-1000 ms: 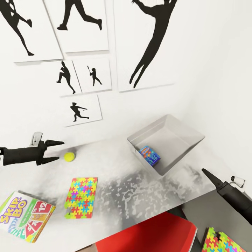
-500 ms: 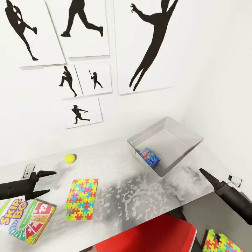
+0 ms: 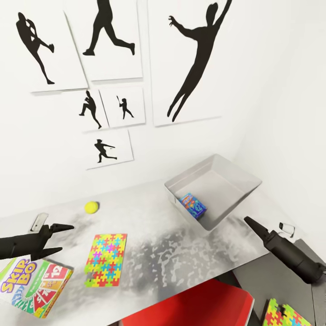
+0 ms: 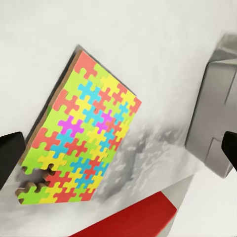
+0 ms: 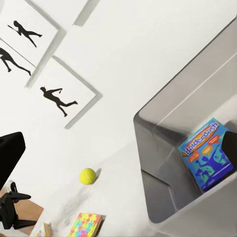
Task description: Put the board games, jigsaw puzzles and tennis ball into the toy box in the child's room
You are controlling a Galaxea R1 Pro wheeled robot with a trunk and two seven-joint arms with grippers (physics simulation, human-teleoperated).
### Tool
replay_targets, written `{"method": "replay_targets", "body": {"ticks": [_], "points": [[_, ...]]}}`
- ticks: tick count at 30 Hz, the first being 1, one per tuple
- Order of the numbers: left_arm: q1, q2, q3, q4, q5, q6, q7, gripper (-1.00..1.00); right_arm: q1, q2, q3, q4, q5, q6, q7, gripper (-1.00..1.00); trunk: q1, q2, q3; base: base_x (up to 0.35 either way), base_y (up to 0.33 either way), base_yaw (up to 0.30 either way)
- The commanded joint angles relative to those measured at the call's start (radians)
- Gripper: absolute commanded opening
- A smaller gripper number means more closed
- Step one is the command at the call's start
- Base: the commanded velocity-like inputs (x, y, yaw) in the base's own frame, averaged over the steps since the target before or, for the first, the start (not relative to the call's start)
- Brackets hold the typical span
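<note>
A: What is on the table (image 3: 181,258)?

B: Its top is pale and shiny, with cloudy grey marks. A flat jigsaw puzzle (image 3: 106,260) lies there, made of bright bumpy pieces. A small round tennis ball (image 3: 92,207) sits near the wall. A Skip-Bo board game (image 3: 34,284) lies at the near left corner.

A: And the toy box (image 3: 213,190)?

B: It is a smooth grey tray with slanted sides, at the far right of the table. A blue board game box (image 3: 193,205) leans inside it.

A: What are the arms doing?

B: The left gripper (image 3: 62,238) has pointy black fingers, spread apart and holding nothing, just above the Skip-Bo box. The right gripper (image 3: 251,223) hangs near the toy box. I think its fingers are apart, but I cannot tell for sure.

A: Anything lower down?

B: A red seat (image 3: 194,305), and another jigsaw (image 3: 283,314) down at the right.
</note>
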Motion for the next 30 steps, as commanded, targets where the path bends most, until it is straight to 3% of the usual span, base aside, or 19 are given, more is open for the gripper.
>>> {"method": "replay_targets", "body": {"ticks": [1, 7, 14, 30], "points": [[-0.001, -0.001, 0.001, -0.002, 0.006, 0.002, 0.01, 1.0, -0.001, 0.0, 0.001, 0.0, -0.003, 0.008, 0.001, 1.0, 0.001, -0.002, 0.0, 0.0, 0.0, 0.0], [-0.001, -0.005, 0.0, -0.003, 0.0, 0.002, 0.012, 1.0, -0.001, -0.001, 0.002, 0.001, -0.003, 0.008, 0.0, 1.0, 0.001, -0.002, 0.01, 0.0, 0.0, 0.0], [-0.001, -0.005, 0.001, -0.004, -0.006, 0.002, 0.012, 1.0, -0.001, -0.002, 0.001, 0.001, -0.003, 0.008, -0.001, 1.0, -0.026, 0.047, 0.042, 0.0, 0.0, 0.0], [-0.001, -0.005, 0.001, -0.004, -0.006, 0.002, 0.013, 1.0, -0.001, -0.001, 0.001, 0.001, -0.003, 0.008, 0.001, 1.0, -0.026, 0.047, 0.067, -0.03, 0.0, 0.0]]}}
